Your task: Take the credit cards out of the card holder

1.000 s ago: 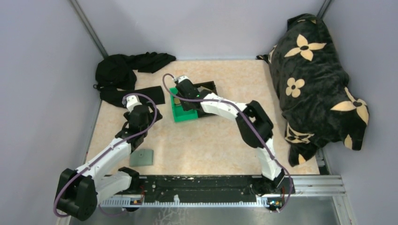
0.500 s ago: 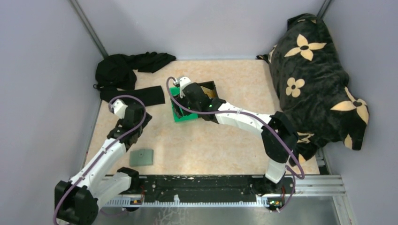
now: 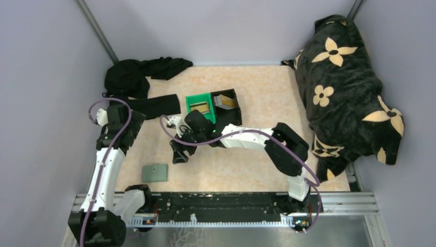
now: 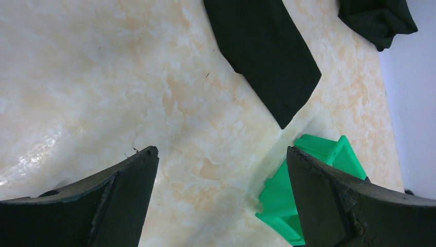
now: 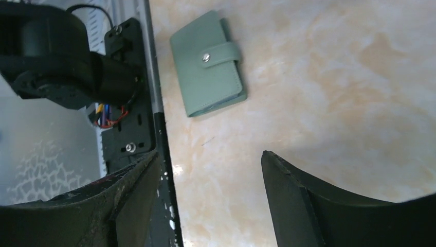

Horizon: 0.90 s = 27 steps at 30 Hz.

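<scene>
The card holder (image 3: 155, 172) (image 5: 208, 64) lies flat and closed near the table's front left, its snap strap fastened. A tan-gold card (image 3: 201, 107) with a dark stripe lies in the green bin (image 3: 191, 102), and another card (image 3: 226, 101) leans in the black bin (image 3: 232, 114). My right gripper (image 3: 177, 152) (image 5: 210, 157) hovers open and empty, a little right of and beyond the card holder. At the left edge of the table my left gripper (image 3: 125, 135) (image 4: 221, 150) is open and empty, pointing toward the green bin (image 4: 313, 190).
A heap of black clothing (image 3: 139, 74) and a black strip of cloth (image 3: 151, 105) (image 4: 262, 51) lie at the back left. A dark flowered cushion (image 3: 344, 87) fills the right side. The black mounting rail (image 3: 216, 206) (image 5: 149, 134) runs along the near edge.
My right arm swung from over the green bin to the near left, toward the card holder, and its jaws opened. The left arm drew back to the left edge.
</scene>
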Tool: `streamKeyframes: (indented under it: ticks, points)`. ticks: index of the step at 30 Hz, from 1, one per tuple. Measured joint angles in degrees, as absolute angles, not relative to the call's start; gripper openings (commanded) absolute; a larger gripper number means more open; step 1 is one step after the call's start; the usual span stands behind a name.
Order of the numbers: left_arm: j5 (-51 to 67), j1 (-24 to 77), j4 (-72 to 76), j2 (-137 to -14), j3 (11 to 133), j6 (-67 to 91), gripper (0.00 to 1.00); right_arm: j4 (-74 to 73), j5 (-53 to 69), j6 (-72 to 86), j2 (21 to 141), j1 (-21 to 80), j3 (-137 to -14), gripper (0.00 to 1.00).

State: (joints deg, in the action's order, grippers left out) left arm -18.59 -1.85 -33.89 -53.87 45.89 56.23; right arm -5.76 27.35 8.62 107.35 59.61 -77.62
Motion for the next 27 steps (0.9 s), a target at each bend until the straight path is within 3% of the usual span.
streamKeyframes:
  ticks: [6,14,20,27]
  points:
    - [-11.1,-9.5,-34.1,-51.9,44.4,53.3,1.00,-3.5,34.4,9.5,115.5,59.8,-78.2,0.69]
    - [-5.5,-11.0,-33.7,-51.0,41.0,49.2,1.00,-5.7,36.3,11.1,126.9,59.8,-90.2,0.68]
    - [-4.2,-11.0,-33.0,-50.9,41.0,46.2,1.00,-7.1,37.6,11.2,131.0,59.8,-97.3,0.66]
    - [-3.4,-11.0,-32.4,-50.5,40.6,45.0,1.00,-8.7,38.2,11.1,131.3,60.4,-97.4,0.65]
